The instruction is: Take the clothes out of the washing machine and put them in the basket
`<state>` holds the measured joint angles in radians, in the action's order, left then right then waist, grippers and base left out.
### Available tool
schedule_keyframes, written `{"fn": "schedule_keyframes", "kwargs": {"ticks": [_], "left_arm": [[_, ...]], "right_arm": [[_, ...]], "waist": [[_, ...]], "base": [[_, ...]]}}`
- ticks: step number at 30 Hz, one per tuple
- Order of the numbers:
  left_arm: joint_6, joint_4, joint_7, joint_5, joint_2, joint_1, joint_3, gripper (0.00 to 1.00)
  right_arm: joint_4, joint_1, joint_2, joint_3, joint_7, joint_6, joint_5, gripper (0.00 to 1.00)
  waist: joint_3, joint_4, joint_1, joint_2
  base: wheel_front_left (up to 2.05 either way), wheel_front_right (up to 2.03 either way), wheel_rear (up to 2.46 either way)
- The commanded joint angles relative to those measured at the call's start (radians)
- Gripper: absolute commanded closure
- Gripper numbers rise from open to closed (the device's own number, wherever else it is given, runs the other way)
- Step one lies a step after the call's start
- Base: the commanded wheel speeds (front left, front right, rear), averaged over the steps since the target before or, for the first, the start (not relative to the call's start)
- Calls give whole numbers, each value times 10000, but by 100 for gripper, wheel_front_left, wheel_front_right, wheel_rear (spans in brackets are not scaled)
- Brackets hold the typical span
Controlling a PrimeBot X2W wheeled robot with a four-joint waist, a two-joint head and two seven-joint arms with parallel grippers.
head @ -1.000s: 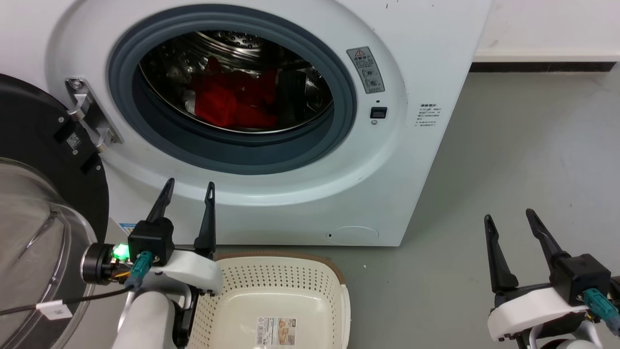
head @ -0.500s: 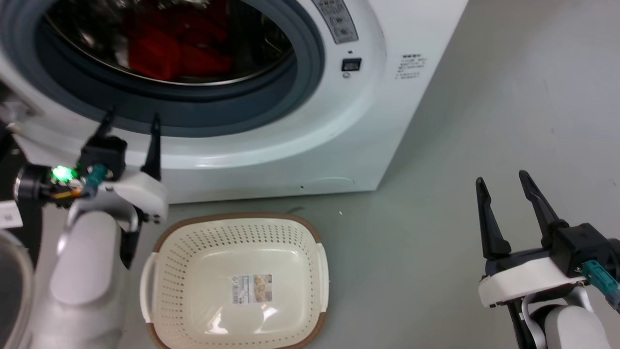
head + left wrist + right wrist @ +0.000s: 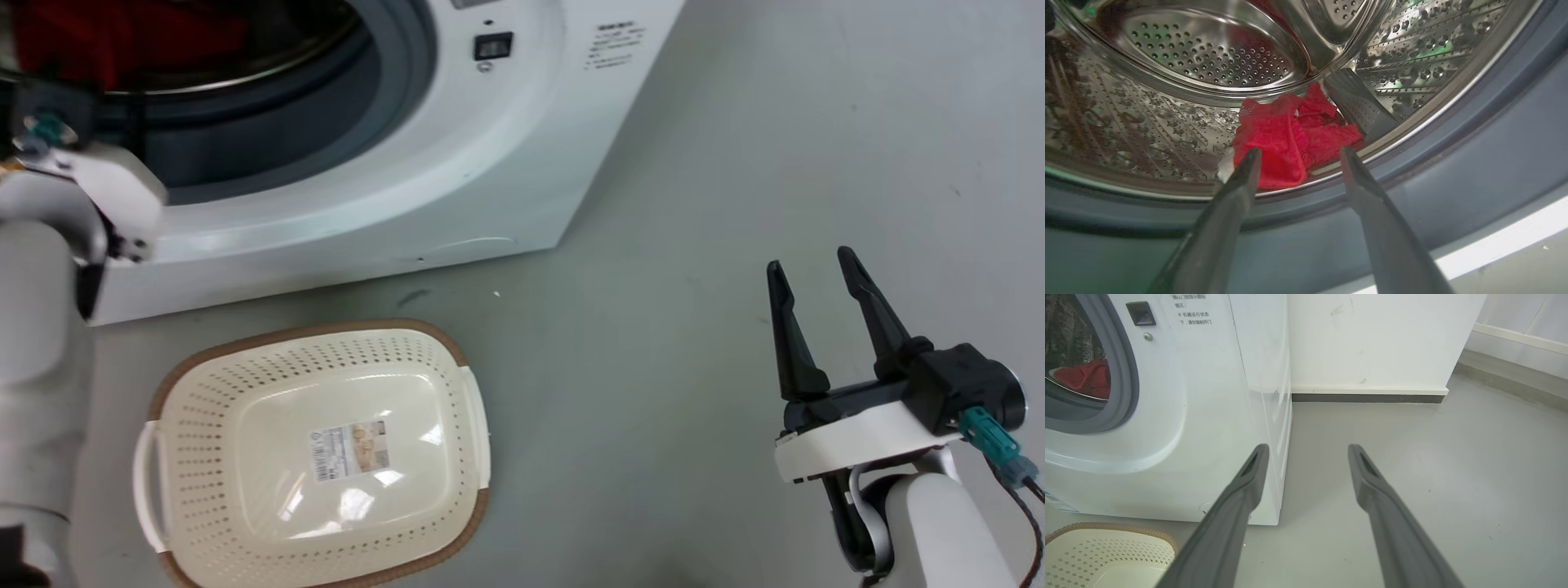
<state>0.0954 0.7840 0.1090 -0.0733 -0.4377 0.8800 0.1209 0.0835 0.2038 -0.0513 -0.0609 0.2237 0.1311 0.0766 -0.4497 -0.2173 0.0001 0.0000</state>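
The left tool (image 3: pixel 1300 152), fingers spread, points at the red clothes (image 3: pixel 1282 134) heaped mid-frame in the steel drum (image 3: pixel 1216 53) — reach deeper, low over the seal (image 3: pixel 1453 171), before pinching. The basket (image 3: pixel 326 328) sits empty, lower left.

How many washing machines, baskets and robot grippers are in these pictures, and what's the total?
washing machine: 1
basket: 1
grippers: 2, the left gripper and the right gripper
total: 4

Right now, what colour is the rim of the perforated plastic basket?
Brown, around the cream-white perforated plastic basket; clearest in the head view.
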Motion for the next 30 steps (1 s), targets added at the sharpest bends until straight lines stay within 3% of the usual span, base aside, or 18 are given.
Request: {"fn": "schedule_keyframes", "kwargs": {"ticks": [1,13,20,30], "left_arm": [[46,154,-134,-59,-217,365,45,0],[346,1317,-2073,-215,-1567,3117,1250,0],[342,1762,-3508,788,-2531,4421,2856,0],[343,1063,-6269,2530,-4247,5809,5095,0]], "right_arm": [[98,212,21,-81,99,-7,95,0],[753,941,21,-837,417,-7,864,0],[617,1110,21,-1143,430,-7,1229,0],[418,1288,21,-1458,421,-7,1634,0]], "waist": [[-366,-373,-1,0],[-1436,-1304,-1,0],[-2002,-1740,-1,0],[-2802,-2095,-1,0]], "base": [[0,0,0],[0,0,0],[0,0,0],[0,0,0]]}}
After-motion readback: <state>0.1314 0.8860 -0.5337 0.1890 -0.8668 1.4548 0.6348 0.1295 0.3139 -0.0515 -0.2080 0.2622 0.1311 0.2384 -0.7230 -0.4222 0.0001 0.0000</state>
